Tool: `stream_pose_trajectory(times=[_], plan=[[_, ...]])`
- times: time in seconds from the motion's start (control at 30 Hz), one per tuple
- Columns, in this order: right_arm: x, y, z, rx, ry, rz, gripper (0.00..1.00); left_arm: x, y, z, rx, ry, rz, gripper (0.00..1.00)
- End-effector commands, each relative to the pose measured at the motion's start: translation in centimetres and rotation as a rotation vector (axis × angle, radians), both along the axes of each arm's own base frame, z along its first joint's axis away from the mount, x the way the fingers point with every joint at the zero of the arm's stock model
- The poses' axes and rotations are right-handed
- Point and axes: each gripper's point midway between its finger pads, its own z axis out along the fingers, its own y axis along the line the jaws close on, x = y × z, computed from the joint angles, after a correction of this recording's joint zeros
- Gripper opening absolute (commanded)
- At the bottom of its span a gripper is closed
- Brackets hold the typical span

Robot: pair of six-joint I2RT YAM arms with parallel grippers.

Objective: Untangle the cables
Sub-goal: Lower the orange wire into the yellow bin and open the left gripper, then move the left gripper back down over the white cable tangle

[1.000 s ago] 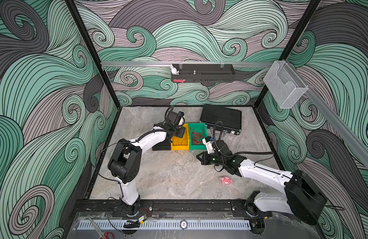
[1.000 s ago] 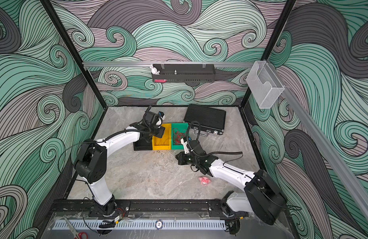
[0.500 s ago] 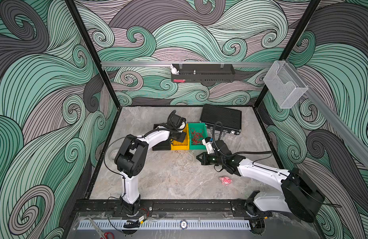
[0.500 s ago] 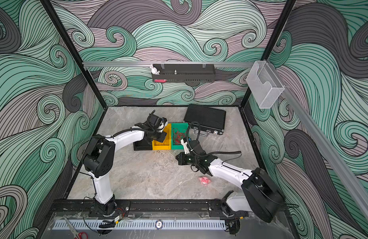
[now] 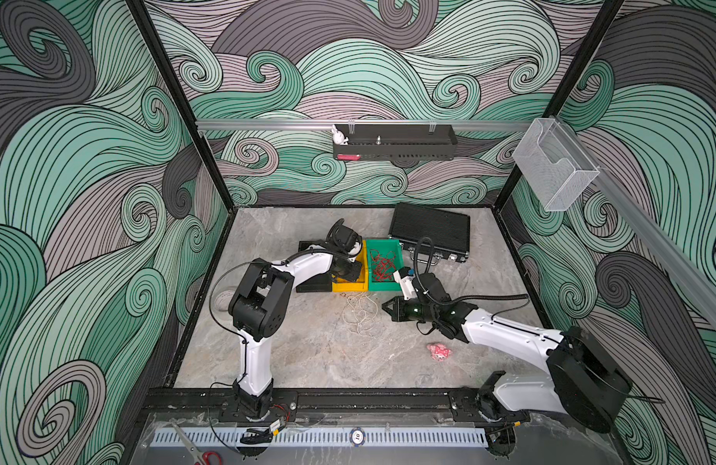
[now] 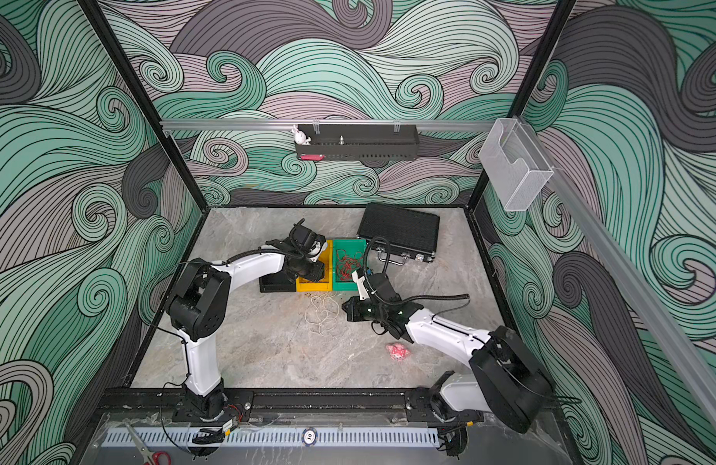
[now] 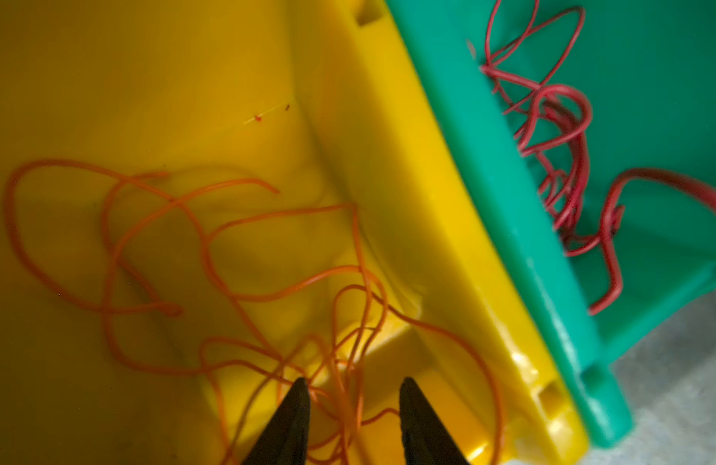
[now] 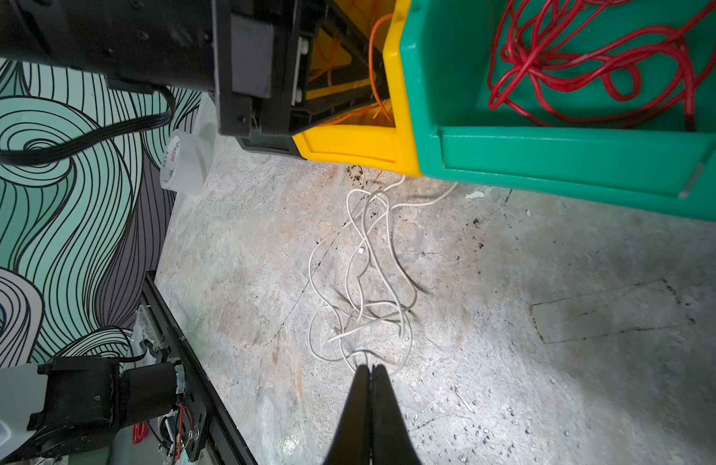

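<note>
The cables are three thin wires. An orange cable lies in loose loops inside the yellow bin. My left gripper hangs in that bin, open, with orange strands running loose between its fingers. A red cable is bunched in the green bin beside it. A white cable lies tangled on the stone floor in front of the bins. My right gripper hovers at the tangle's right edge, shut, and the white cable lies on the floor below its tips.
A black tray adjoins the yellow bin on the left. A black case lies behind the green bin. A pink plush toy sits beside the right arm. A tape roll stands by the left wall.
My left gripper, shut before, now stands open over the yellow bin, and the left arm's elbow has swung towards the middle. The right arm has not moved.
</note>
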Motion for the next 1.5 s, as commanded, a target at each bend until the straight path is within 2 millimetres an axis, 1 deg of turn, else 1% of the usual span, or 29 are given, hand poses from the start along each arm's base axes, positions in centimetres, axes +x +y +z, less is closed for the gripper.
stream_pose_trajectory(times=[0.0,0.13,0.27,0.47,0.57,0.67,0.77,0.8,0.83,0.87,0.97,1.07,1.17,1.27,1.47], plan=[[-0.2,-0.3,0.0,0.005,-0.001,-0.001,0.06,0.4,-0.1,2.8,-0.015,-0.034,0.006,0.51],[-0.2,-0.4,0.3,0.005,-0.007,-0.003,0.06,0.4,0.0,4.8,-0.027,-0.07,0.014,0.56],[-0.3,-0.6,0.7,0.005,-0.016,-0.006,0.06,0.3,-0.1,7.5,-0.06,-0.121,0.025,0.65],[-0.6,-0.9,1.4,0.012,-0.027,-0.007,0.07,-0.3,0.4,11.2,-0.097,-0.191,0.042,0.67],[-0.7,-0.9,1.7,0.019,-0.029,-0.002,0.08,-1.2,0.8,12.8,-0.122,-0.219,0.049,0.67],[-0.9,-0.7,1.8,0.022,-0.026,0.012,0.12,-2.5,1.3,14.1,-0.157,-0.244,0.052,0.69],[-1.0,-0.3,1.7,0.024,-0.02,0.023,0.18,-4.2,1.7,14.7,-0.197,-0.254,0.048,0.7],[-1.1,-0.2,1.7,0.024,-0.018,0.03,0.2,-4.7,2.0,14.7,-0.206,-0.251,0.051,0.7],[-1.2,0.0,1.6,0.022,-0.016,0.034,0.23,-5.4,2.2,14.4,-0.211,-0.238,0.055,0.7],[-1.2,0.2,1.6,0.02,-0.015,0.039,0.27,-6.2,2.5,14.8,-0.23,-0.244,0.062,0.71],[-1.4,0.9,1.4,0.011,-0.014,0.056,0.39,-8.1,3.4,14.1,-0.253,-0.23,0.084,0.71],[-1.5,1.9,1.1,-0.005,-0.012,0.078,0.46,-9.8,4.2,13.5,-0.281,-0.22,0.108,0.72],[-1.3,2.6,0.4,-0.032,0.007,0.074,0.52,-11.3,4.8,12.5,-0.308,-0.201,0.131,0.74],[-0.8,2.9,-0.4,-0.071,0.026,0.061,0.56,-12.5,5.4,10.9,-0.32,-0.17,0.162,0.76],[0.1,4.2,-2.0,-0.146,0.028,0.073,0.58,-14.1,5.8,8.6,-0.362,-0.129,0.2,0.79]])
